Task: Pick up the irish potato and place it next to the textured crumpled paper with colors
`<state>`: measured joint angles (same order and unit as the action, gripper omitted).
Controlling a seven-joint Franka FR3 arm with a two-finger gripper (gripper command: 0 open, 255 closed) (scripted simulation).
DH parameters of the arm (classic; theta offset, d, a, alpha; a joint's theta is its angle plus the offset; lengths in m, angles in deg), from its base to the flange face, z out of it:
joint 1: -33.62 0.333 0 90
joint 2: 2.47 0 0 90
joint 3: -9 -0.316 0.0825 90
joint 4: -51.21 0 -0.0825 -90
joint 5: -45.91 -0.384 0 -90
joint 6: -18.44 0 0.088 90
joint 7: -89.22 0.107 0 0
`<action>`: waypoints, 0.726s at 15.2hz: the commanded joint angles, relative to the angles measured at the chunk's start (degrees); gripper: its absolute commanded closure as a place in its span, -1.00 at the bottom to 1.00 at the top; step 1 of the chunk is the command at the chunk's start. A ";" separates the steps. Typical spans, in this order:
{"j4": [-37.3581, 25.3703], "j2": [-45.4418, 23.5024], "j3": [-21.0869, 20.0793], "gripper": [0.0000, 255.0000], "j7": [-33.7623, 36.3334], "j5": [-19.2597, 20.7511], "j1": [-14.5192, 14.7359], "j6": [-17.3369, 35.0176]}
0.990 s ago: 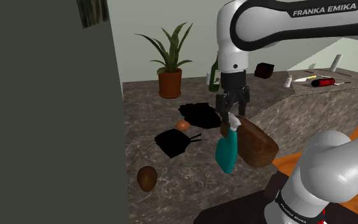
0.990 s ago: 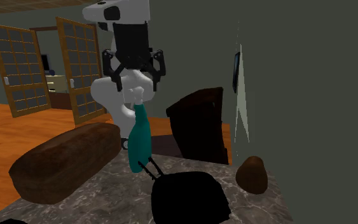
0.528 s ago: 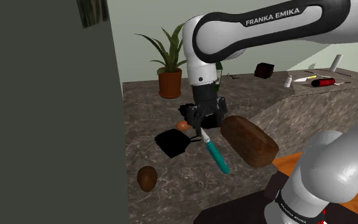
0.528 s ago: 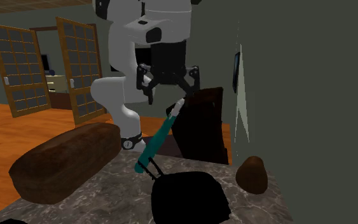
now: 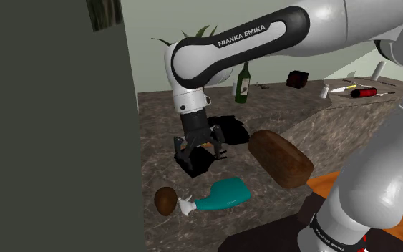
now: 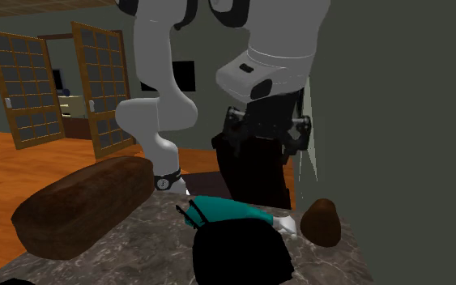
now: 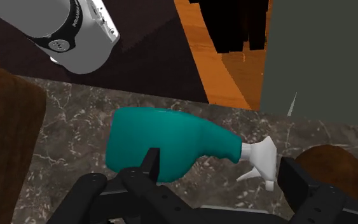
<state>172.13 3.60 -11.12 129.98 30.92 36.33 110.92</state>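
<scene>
End effector (image 5: 200, 147) was open, holding nothing. The brown rounded potato (image 5: 165, 200) lay on the dark marbled stone worktop (image 5: 157, 165) below it, off one fingertip. It sat just beside the white nozzle of a teal plastic spray bottle (image 5: 221, 195) lying ahead of the fingers. Potato probably firm, fairly light and not slippery, so best gripped across its middle. A grey-green wall (image 5: 49, 129) stood close by the potato, and orange wood floor (image 7: 228, 76) showed past the worktop edge.

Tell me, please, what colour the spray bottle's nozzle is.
The nozzle is white, clearest in the wrist view.
</scene>
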 commanded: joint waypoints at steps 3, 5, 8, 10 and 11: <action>-6.98 -10.18 -1.76 -1.00 7.23 0.19 1.24 1.32; -10.97 -15.39 -2.18 -1.00 10.60 0.55 2.14 1.67; -17.54 -23.28 -2.34 -1.00 15.35 1.16 3.78 1.73; -22.38 -28.58 -2.20 -1.00 18.31 1.53 5.03 1.43; -24.95 -31.26 -2.05 -1.00 19.72 1.68 5.71 1.16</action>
<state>148.78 -25.68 -13.15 148.15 32.75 41.43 112.09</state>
